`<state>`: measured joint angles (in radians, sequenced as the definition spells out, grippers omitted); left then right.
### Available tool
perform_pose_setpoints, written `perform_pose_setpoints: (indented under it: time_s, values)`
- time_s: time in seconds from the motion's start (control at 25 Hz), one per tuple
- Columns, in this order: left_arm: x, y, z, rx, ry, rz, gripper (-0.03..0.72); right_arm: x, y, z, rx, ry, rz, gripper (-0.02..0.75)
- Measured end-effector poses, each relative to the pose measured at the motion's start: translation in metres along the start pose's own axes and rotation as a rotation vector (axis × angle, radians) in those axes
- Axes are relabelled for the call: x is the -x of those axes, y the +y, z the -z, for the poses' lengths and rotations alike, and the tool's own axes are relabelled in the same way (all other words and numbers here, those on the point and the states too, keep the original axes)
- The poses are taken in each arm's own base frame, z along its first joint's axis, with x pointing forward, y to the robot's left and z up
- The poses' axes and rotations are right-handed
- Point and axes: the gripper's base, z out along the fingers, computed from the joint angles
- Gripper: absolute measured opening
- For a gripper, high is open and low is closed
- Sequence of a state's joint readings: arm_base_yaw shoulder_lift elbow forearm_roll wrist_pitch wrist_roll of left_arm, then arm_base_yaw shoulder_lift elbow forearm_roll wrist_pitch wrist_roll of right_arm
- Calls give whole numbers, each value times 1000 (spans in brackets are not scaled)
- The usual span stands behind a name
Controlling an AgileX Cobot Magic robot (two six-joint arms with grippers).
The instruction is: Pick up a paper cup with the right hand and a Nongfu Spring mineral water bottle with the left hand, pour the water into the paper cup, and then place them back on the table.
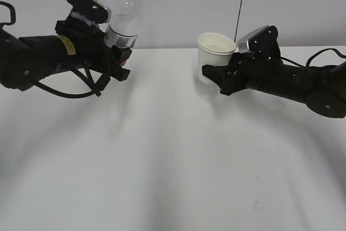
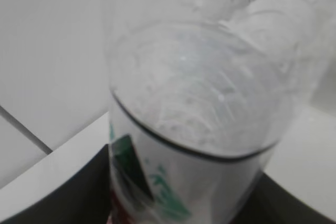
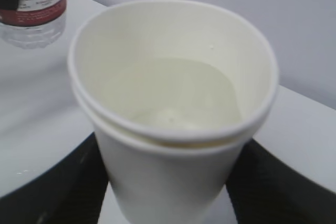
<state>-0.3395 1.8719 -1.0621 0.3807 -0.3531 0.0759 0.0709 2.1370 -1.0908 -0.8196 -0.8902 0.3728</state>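
Observation:
My left gripper [image 1: 116, 52] is shut on the clear water bottle [image 1: 125, 20]. It holds the bottle above the table, nearly upright and leaning a little right, red neck ring at the top. In the left wrist view the bottle [image 2: 194, 129] fills the frame between the black fingers [image 2: 68, 192]. My right gripper [image 1: 213, 74] is shut on the off-white paper cup [image 1: 215, 55] and holds it upright above the table. In the right wrist view the cup [image 3: 168, 145] holds clear water [image 3: 173, 98], and the bottle [image 3: 34, 9] shows at the top left.
The white table [image 1: 173, 160] stretches in front of both arms, with a faint dark scuff [image 1: 258, 204] near the front right. A pale wall with a dark vertical seam [image 1: 240, 4] stands behind. Black cable [image 1: 70, 90] loops under the left arm.

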Motion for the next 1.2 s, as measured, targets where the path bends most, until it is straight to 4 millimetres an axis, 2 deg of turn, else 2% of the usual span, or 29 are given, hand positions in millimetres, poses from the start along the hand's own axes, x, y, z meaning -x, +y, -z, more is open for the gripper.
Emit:
perform_pose_setpoints:
  time_s: [0.32, 0.56, 0.92, 1.2]
  values:
    - [-31, -15, -3, 22, -86, 181, 384, -4, -12, 4, -78, 31, 10, 486]
    - [-42, -22, -2, 16, -157, 283, 384, -10, -14, 8, -137, 44, 0, 486]
    - [-59, -33, 2, -12, -185, 359, 384, -36, 3, 29, -168, 53, -48, 486]
    - [-72, -45, 2, -66, -244, 368, 384, -46, 16, 41, -159, 39, -10, 486]
